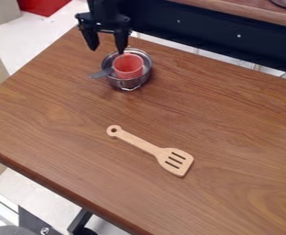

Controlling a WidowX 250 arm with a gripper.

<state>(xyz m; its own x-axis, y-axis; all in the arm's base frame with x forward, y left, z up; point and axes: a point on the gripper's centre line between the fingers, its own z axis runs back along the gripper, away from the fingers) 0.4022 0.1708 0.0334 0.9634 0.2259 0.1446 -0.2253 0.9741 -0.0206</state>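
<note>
At the top left of the camera view the black gripper (107, 45) hangs open over the table's back edge, with nothing between its fingers. Its right finger is nearest to a metal pot (148, 62), just behind and above the rim as seen here. Inside the pot stands a red cup (128, 66). A grey handle (100, 73) sticks out to the left of the pot. A light wooden spatula (150, 149) with three slots lies flat near the middle of the table, its slotted end toward the lower right.
The brown wooden table (59, 119) has its back edge just behind the pot and its front edge at the lower left. A dark panel with a wooden top (250, 13) runs behind it. A red object (42, 6) lies beyond at the upper left.
</note>
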